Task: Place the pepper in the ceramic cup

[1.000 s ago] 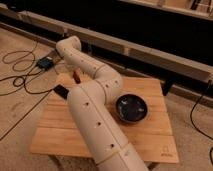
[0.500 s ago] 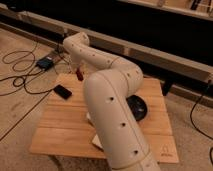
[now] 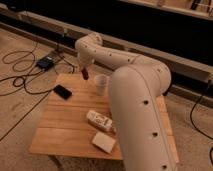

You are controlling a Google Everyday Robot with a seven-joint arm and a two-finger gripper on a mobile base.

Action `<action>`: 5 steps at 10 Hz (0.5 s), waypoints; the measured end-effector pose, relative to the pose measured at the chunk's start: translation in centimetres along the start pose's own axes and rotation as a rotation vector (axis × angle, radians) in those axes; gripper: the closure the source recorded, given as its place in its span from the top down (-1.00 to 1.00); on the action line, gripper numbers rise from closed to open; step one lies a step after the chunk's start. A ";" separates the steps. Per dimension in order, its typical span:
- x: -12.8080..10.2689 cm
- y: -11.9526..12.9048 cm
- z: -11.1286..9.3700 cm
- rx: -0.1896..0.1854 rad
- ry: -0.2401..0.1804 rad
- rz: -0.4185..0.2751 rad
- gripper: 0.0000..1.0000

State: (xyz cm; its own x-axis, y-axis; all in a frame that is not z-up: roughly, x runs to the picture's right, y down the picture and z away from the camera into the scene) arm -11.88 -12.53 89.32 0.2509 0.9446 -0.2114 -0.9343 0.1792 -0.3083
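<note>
Centrally, most of the frame is filled by the white arm [image 3: 135, 100], which is bent from the lower right up toward the upper left. Beneath it, the wooden bench [image 3: 65, 125] is spread across the lower left. A white bottle [image 3: 99, 120] is laid on its side near the bench's middle, with a white box [image 3: 104, 142] below it. The ceramic cup [image 3: 101, 83] is stood upright near the far edge. Just left of and above it, the gripper [image 3: 85, 73] is closed around the pepper [image 3: 85, 75], which is held clear of the bench.
</note>
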 end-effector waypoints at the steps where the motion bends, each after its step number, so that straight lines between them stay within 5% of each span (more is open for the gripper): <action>1: 0.0 -0.6 -0.2 0.004 -0.010 0.015 -1.00; 5: 0.1 -4.0 -0.9 0.048 -0.037 0.064 -1.00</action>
State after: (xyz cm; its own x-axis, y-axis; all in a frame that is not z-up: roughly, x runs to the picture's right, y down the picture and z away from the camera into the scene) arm -7.90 -13.38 89.73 0.1819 0.9640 -0.1941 -0.9592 0.1306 -0.2507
